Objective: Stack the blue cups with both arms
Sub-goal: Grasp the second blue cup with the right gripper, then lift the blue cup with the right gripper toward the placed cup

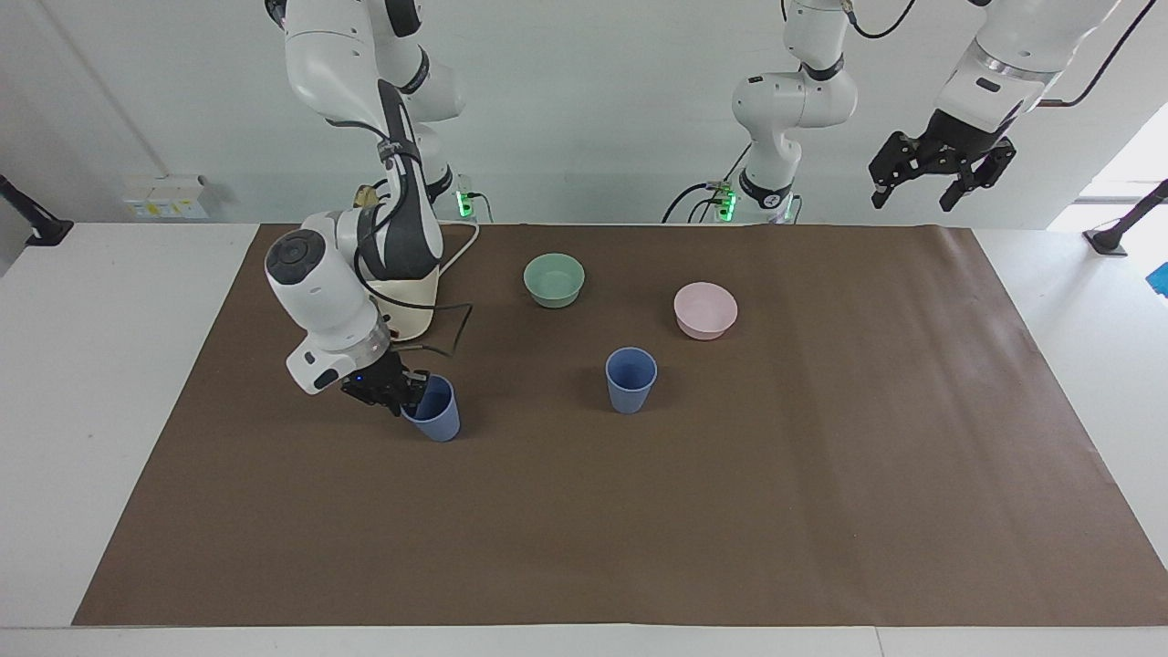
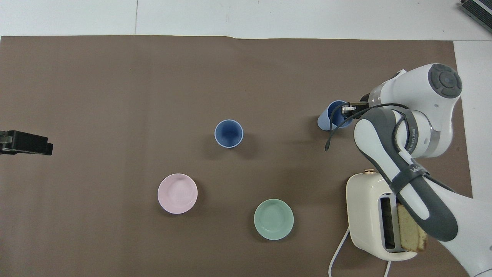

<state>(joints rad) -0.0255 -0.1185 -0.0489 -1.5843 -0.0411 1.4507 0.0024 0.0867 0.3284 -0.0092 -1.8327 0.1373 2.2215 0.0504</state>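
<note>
Two blue cups stand on the brown mat. One blue cup (image 1: 630, 379) stands upright mid-table, also in the overhead view (image 2: 228, 133). The other blue cup (image 1: 442, 417) sits toward the right arm's end, slightly tilted, also in the overhead view (image 2: 329, 117). My right gripper (image 1: 408, 391) is shut on that cup's rim, one finger inside and one outside; it shows in the overhead view too (image 2: 346, 110). My left gripper (image 1: 914, 199) is open and empty, raised high over the left arm's end of the table (image 2: 48, 143), and waits.
A cream toaster (image 1: 415, 306) with a slice of bread (image 2: 411, 232) stands by the right arm's base, close to the held cup. A green bowl (image 1: 554, 278) and a pink bowl (image 1: 705, 309) sit nearer to the robots than the middle cup.
</note>
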